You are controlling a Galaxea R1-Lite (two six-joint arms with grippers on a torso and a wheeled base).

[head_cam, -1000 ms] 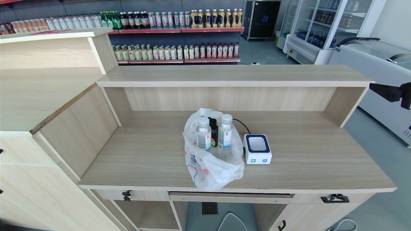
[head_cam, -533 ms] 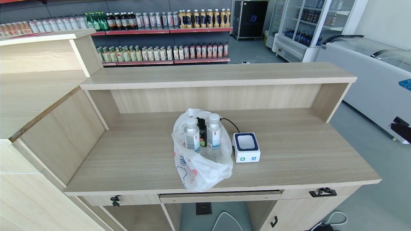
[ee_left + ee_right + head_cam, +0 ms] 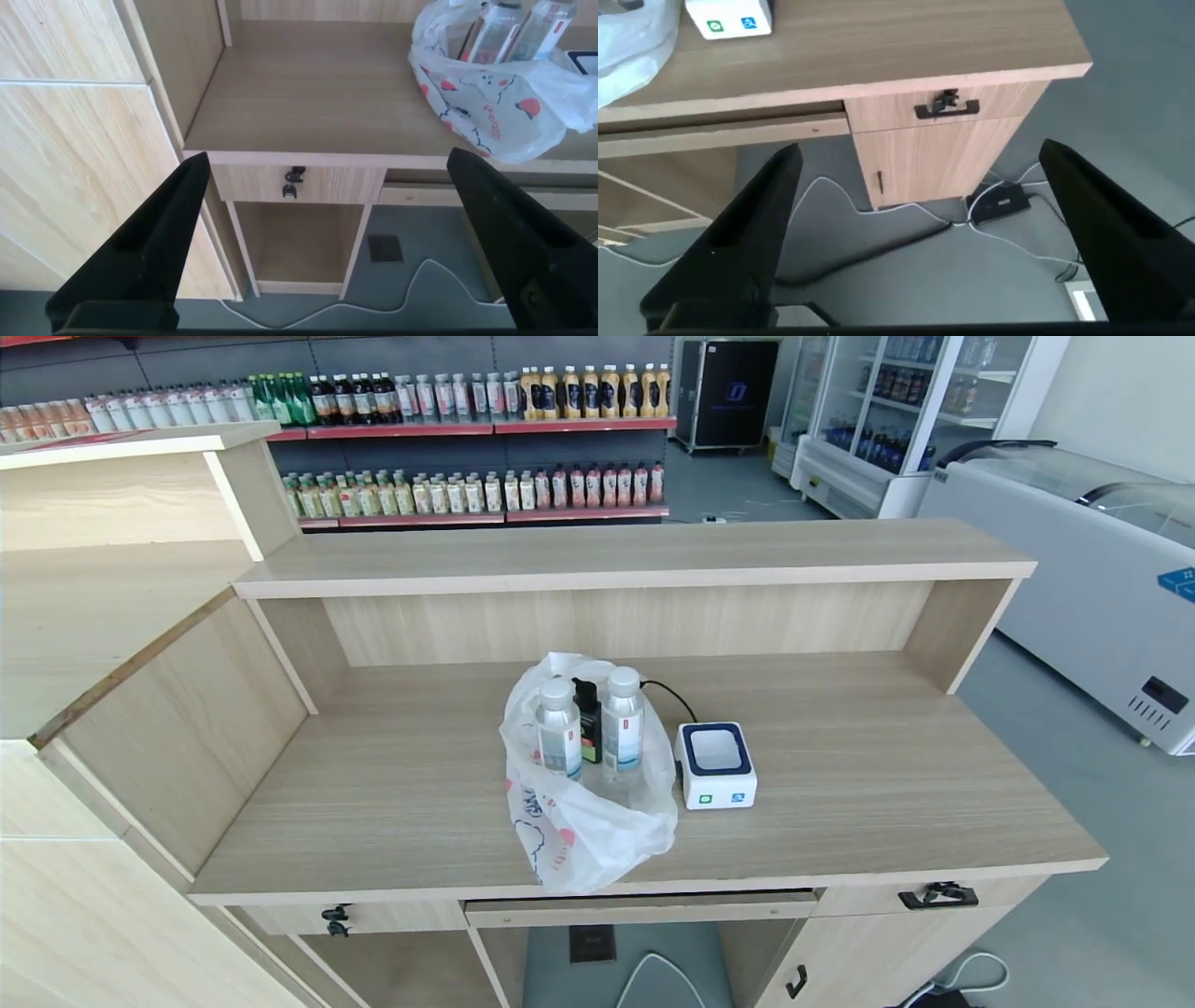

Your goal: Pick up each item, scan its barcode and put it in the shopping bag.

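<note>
A white plastic shopping bag [image 3: 583, 812] stands open in the middle of the wooden counter [image 3: 887, 784]. Inside it stand two clear bottles [image 3: 558, 737] [image 3: 623, 728] with a small dark bottle [image 3: 587, 709] between them. The white scanner [image 3: 715, 767] with a navy top sits right beside the bag. My left gripper [image 3: 327, 252] hangs open in front of and above the counter's front left, facing the bag [image 3: 486, 79]. In front of the counter's right end, my right gripper [image 3: 920, 243] is open and holds nothing, with the scanner [image 3: 729, 19] lower than it.
The counter has a raised back shelf [image 3: 635, 555] and a side wall on the left [image 3: 187, 728]. Drawers with a lock [image 3: 293, 182] and a black handle [image 3: 948, 105] sit under the top. Cables and a power adapter [image 3: 999, 201] lie on the floor.
The head camera shifted early on, then held still. The right arm, seen at the right edge, sank lower and left the head view. Bag, bottles and scanner stayed put.
</note>
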